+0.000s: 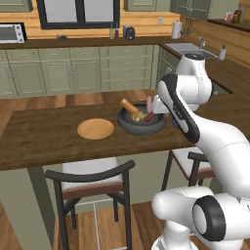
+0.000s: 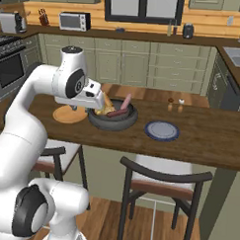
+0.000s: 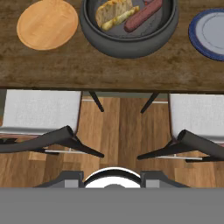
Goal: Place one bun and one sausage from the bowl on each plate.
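Fingers wide apart, golden-tan buns (image 3: 113,12), red-brown sausage (image 3: 142,18), dark bowl (image 3: 127,46)

i see a dark grey-black bowl (image 3: 129,46) holding golden-tan buns (image 3: 113,11) and a red-brown sausage (image 3: 143,16). one plate (image 3: 47,24) is plain tan-orange, the other plate (image 3: 209,33) bluish-grey with a darker blue rim. the counter (image 3: 109,70) is dark brown wood.

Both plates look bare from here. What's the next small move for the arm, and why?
Probably carry the gripper forward and down over the bowl toward a bun. The tan plate and blue plate are bare, buns and sausage lie in the bowl, and the hand view looks down at chairs short of the counter.
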Robot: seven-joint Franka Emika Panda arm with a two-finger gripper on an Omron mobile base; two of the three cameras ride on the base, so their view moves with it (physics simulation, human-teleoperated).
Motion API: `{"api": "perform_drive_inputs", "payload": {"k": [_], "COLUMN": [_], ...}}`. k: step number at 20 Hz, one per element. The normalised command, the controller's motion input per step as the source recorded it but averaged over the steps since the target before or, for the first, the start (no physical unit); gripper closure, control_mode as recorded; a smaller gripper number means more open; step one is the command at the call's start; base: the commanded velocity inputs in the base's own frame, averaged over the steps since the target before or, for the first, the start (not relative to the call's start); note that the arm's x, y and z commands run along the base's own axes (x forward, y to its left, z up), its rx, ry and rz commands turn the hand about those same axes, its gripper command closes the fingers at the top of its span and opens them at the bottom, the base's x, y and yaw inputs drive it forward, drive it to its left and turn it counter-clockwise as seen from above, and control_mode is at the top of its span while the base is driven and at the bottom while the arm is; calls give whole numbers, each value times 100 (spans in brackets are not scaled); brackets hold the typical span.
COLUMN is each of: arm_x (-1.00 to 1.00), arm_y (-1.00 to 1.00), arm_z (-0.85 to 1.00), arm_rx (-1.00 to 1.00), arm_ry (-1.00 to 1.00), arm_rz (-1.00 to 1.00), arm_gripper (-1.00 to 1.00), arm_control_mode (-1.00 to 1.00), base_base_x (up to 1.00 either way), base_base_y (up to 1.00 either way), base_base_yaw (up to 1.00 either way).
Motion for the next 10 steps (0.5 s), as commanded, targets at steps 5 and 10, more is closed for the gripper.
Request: {"api": "perform_drive_inputs", "payload": {"k": [5, 10], "arm_x": [0, 0], "arm_y": [0, 0], "arm_z": [0, 0], "arm_rx": [0, 0], "arm_ry": [0, 0], "arm_rz": [0, 0], "arm_gripper": [-100, -100], "arm_control_mode": [100, 100], "base_base_x": [16, 91], "base_base_y": [-7, -24], "base_base_yaw": [0, -3]}}
